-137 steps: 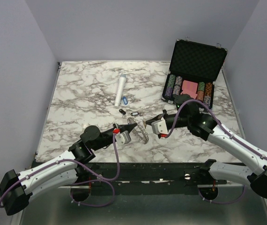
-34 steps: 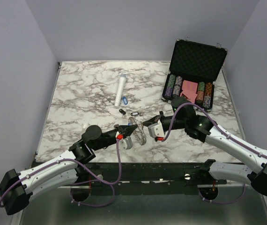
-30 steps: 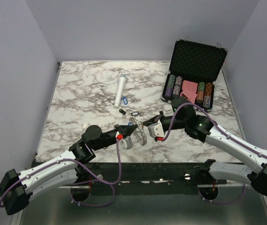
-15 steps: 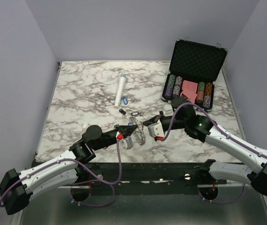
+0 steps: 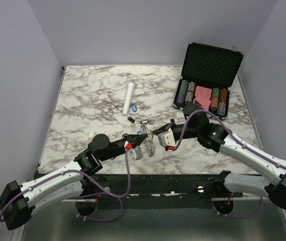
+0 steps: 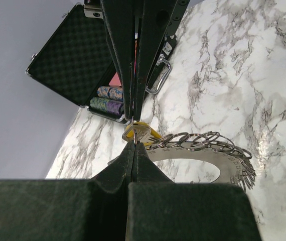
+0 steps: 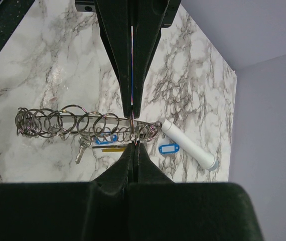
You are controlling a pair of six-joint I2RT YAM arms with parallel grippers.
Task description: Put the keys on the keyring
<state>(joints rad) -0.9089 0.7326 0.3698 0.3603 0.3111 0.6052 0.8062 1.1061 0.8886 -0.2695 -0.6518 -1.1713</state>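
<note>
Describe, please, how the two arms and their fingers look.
Both the left arm and right arm have white shells with black joints and bases. A purple cable loops along each. White wrist blocks carry a red mark. The fingers are black, flat and taper to points.

The keyring (image 7: 65, 120) is bright bare metal, its wire loops polished and glinting, above a glossy marble-patterned tabletop (image 7: 47, 60). The open case (image 6: 70, 65) is lined with matt black egg-crate foam, and the blue key tag (image 7: 170, 148) looks like smooth plastic.
</note>
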